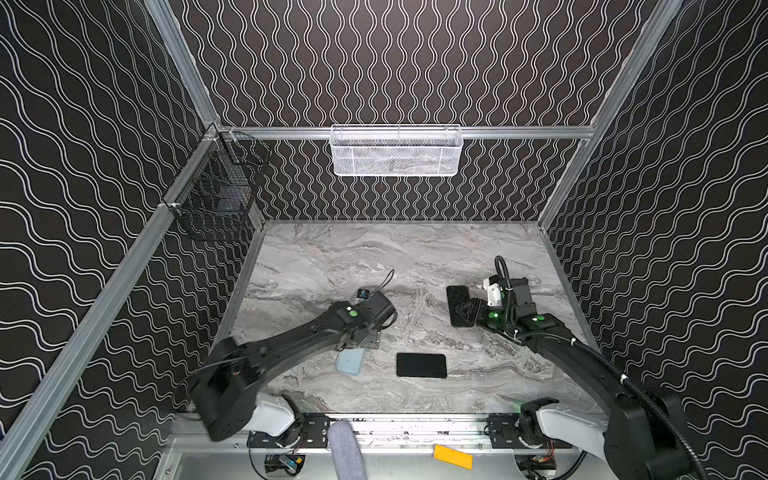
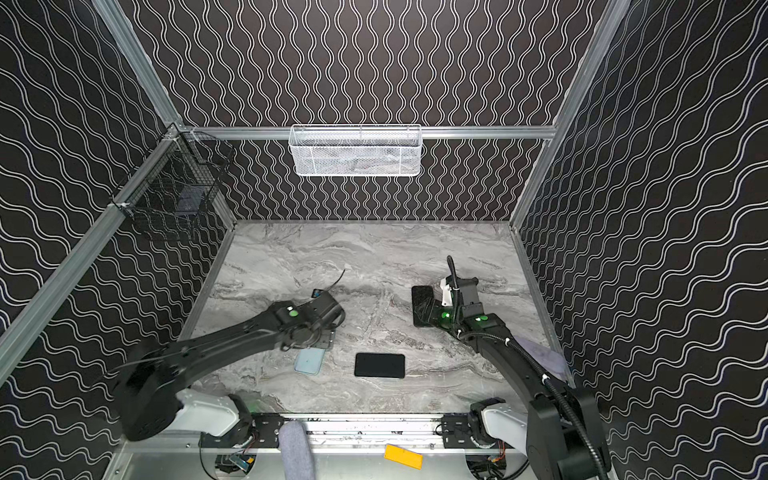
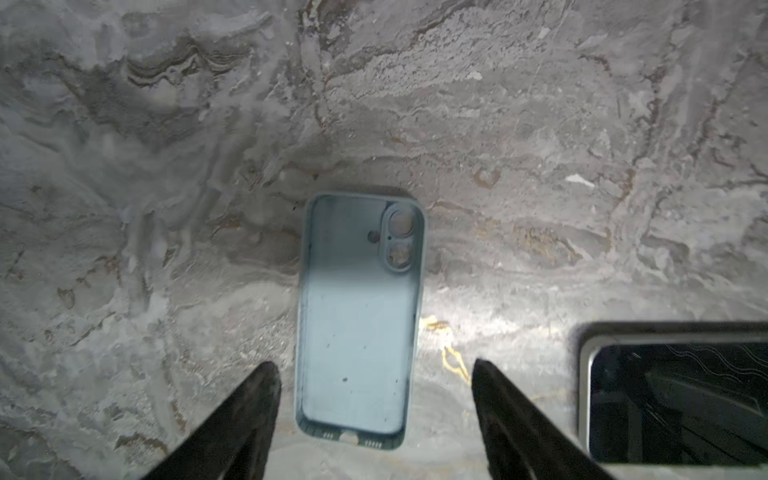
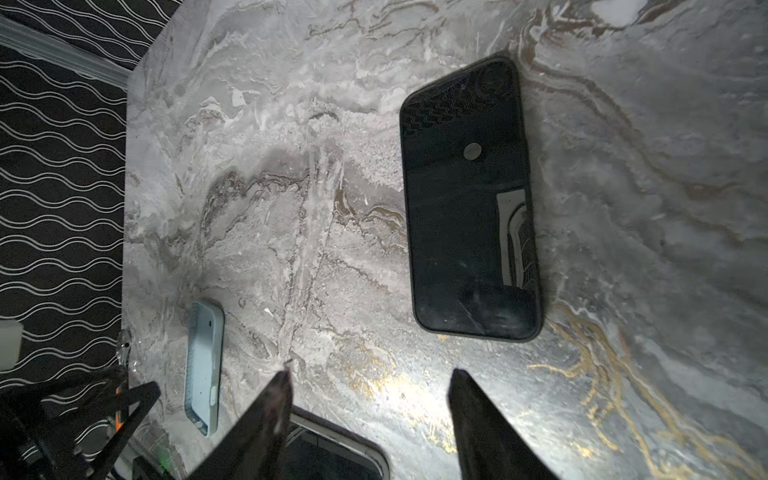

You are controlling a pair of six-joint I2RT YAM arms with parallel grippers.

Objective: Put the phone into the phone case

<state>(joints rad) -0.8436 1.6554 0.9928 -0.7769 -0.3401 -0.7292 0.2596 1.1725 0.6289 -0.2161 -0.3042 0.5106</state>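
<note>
Left fingers (image 3: 249, 415) spread wide, straddling blue phone case (image 3: 357, 324), not touching. Right fingers (image 4: 266, 415) apart, empty, over table (image 4: 332, 208).

Left arm (image 1: 291, 340) covers part of the phone case (image 1: 350, 362).

The left arm (image 1: 291, 338) and the right arm (image 1: 590, 365) are wearing matte black, smoothly rounded shells, each ending in a white base housing (image 1: 272, 409). Round green markers (image 1: 353, 313) are glowing on the wrist joints. A ribbed black cable (image 1: 504, 270), tied with white straps, is running along the right arm, whose wrist is carrying a white block (image 1: 494, 293). A thin black wire (image 1: 388, 279) is looping off the left wrist. The left gripper (image 3: 374, 362) is showing tapered black fingers (image 3: 245, 419).
</note>
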